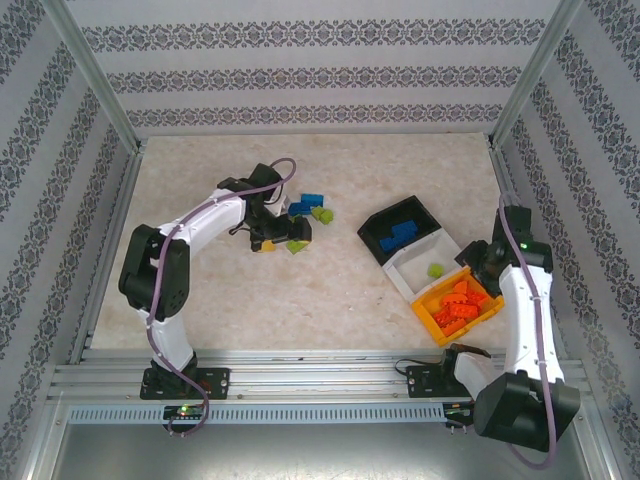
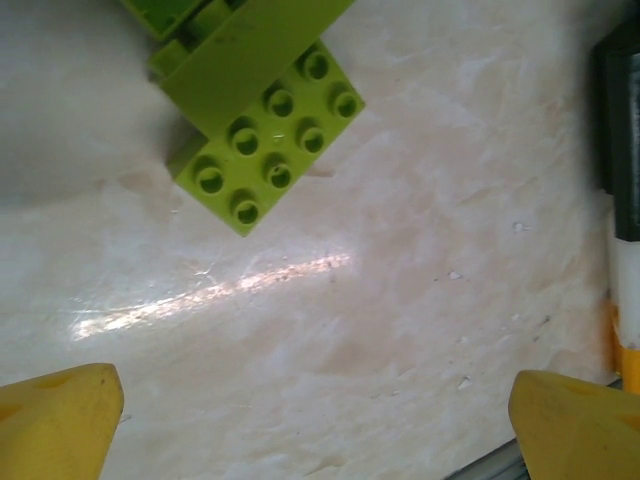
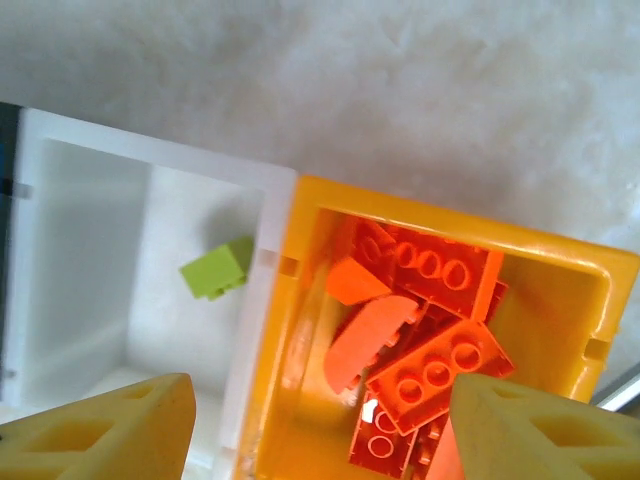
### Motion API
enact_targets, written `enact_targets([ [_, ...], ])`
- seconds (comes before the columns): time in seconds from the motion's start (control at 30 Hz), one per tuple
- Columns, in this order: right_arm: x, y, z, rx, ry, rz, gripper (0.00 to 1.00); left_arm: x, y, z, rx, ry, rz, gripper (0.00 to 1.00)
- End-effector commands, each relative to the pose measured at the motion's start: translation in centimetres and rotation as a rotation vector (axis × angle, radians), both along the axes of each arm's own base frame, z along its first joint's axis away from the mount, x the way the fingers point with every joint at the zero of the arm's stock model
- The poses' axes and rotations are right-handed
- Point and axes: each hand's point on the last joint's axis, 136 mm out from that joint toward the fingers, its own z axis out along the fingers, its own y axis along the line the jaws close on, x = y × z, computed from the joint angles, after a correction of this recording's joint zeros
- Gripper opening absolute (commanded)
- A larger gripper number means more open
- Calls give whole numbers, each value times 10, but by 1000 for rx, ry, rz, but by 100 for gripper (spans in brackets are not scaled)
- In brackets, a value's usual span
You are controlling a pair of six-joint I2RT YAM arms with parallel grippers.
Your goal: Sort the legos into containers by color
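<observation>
Loose legos lie mid-table: blue bricks, a lime one and another lime one. My left gripper hovers low over this pile, open, its yellow fingers spread wide over bare table with nothing between them; a lime green brick lies just ahead. The containers stand at right: a black bin with blue bricks, a white bin holding one lime brick, and an orange bin with several orange-red bricks. My right gripper hangs open above the orange bin, empty.
The metal frame rail runs along the near table edge. Patterned walls close the back and sides. Bare marbled table lies between the pile and the bins.
</observation>
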Motion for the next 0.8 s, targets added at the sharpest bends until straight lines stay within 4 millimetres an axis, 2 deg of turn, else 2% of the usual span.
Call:
enact_targets([
  [0.0, 10, 16, 7, 32, -34, 66, 69, 3, 0, -6, 77, 5, -52, 96],
  [0.2, 20, 39, 11, 76, -70, 128, 69, 12, -19, -19, 84, 56, -58, 93],
  [0.3, 24, 44, 11, 102, -80, 132, 69, 10, -18, -31, 147, 103, -31, 94],
  [0.5, 33, 57, 5, 156, -104, 149, 69, 11, -12, -44, 182, 151, 102, 96],
  [0.77, 45, 72, -4, 181, -108, 197, 70, 19, -23, -64, 119, 233, 321, 100],
])
